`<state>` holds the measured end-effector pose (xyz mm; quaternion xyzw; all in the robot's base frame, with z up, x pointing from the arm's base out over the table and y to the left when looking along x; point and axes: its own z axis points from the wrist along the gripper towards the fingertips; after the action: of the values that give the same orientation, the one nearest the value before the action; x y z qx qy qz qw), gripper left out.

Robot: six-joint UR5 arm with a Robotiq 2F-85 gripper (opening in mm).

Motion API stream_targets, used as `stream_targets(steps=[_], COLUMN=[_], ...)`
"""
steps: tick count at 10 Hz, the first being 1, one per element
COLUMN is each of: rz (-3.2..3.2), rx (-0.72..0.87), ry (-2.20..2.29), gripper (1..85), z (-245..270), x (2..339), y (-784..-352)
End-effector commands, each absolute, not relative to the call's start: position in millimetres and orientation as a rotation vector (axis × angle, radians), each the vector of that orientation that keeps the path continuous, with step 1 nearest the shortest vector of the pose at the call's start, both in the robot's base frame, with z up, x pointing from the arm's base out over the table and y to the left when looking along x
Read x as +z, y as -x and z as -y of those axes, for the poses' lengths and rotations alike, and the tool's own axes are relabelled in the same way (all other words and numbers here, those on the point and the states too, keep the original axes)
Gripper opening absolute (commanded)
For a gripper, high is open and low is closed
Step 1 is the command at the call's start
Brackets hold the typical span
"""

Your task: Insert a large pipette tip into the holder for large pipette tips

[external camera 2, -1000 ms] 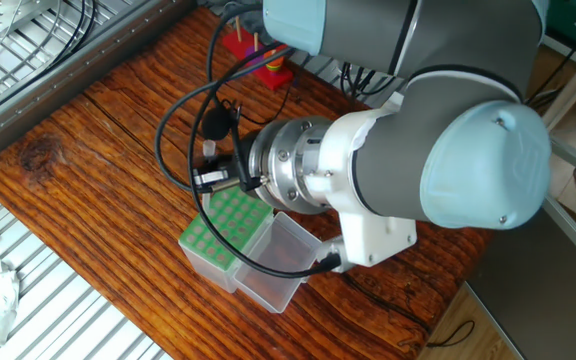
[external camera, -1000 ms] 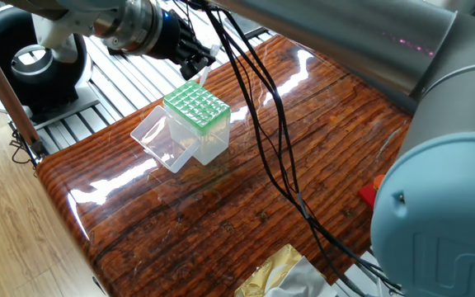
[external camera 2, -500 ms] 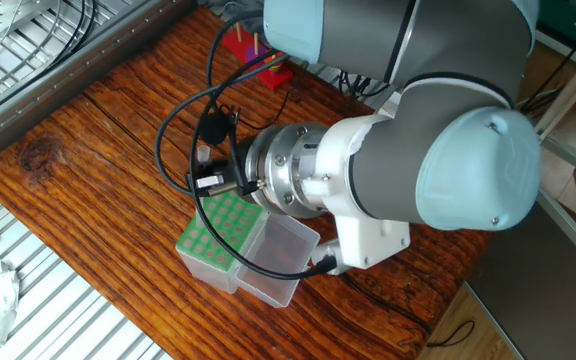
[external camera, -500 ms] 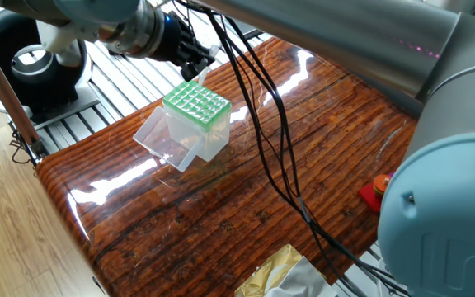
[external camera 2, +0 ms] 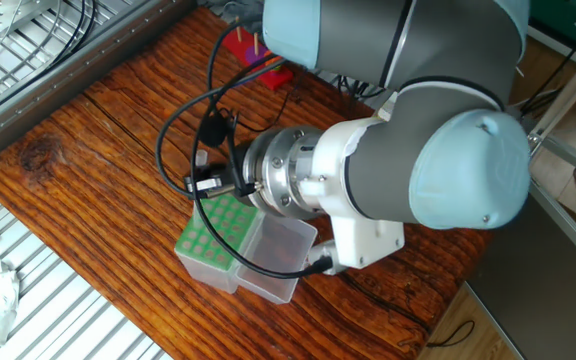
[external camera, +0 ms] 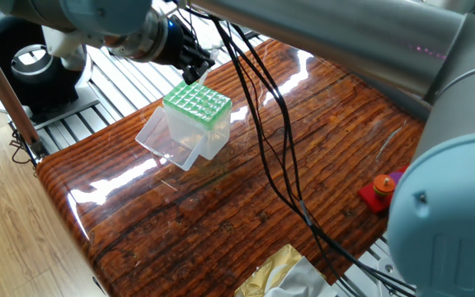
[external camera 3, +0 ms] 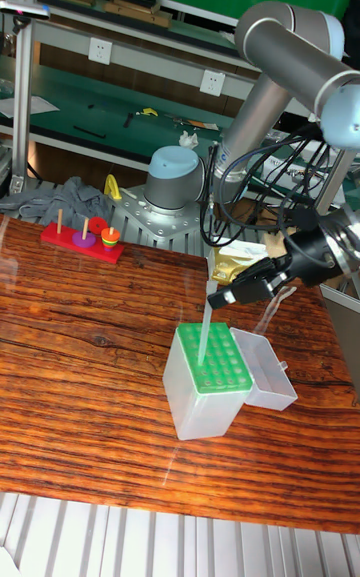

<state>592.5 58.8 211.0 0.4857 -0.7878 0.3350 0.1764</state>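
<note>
The holder for large pipette tips [external camera 3: 205,382] is a clear box with a green grid top [external camera: 197,103], and its clear lid [external camera 3: 267,368] lies open beside it. My gripper [external camera 3: 228,297] hangs just above the box, shut on the large pipette tip [external camera 3: 204,332]. The tip slants steeply down, and its point reaches the green grid near the far edge. In the other fixed view my gripper [external camera 2: 204,172] sits over the green top [external camera 2: 211,231], and the arm's wrist hides part of the box. Whether the point is inside a hole cannot be told.
A red peg toy [external camera 3: 82,237] stands at the table's far side. A crumpled yellowish bag [external camera: 280,271] lies by the table edge. Black cables [external camera: 262,124] hang from the arm across the table. Slatted metal [external camera: 130,82] borders the wood.
My gripper has shifted a little further over the box with the tip still in it. The box has turned slightly on the table.
</note>
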Motion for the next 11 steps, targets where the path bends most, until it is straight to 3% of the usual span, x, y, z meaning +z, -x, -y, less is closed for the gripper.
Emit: stream_targets(steps=[1, 3, 5, 9, 11], rz=[2.289, 2.306, 2.281, 2.229, 2.252], rx=[0.866, 0.86, 0.978, 0.968, 0.948], ry=[-1.391, -1.388, -1.413, -1.479, -1.524], gripper=[1.0, 1.0, 1.7, 38.3, 43.3], z=[-56, -54, -49, -47, -55], x=[186, 182, 200, 211, 207], y=[-581, -579, -600, -606, -613])
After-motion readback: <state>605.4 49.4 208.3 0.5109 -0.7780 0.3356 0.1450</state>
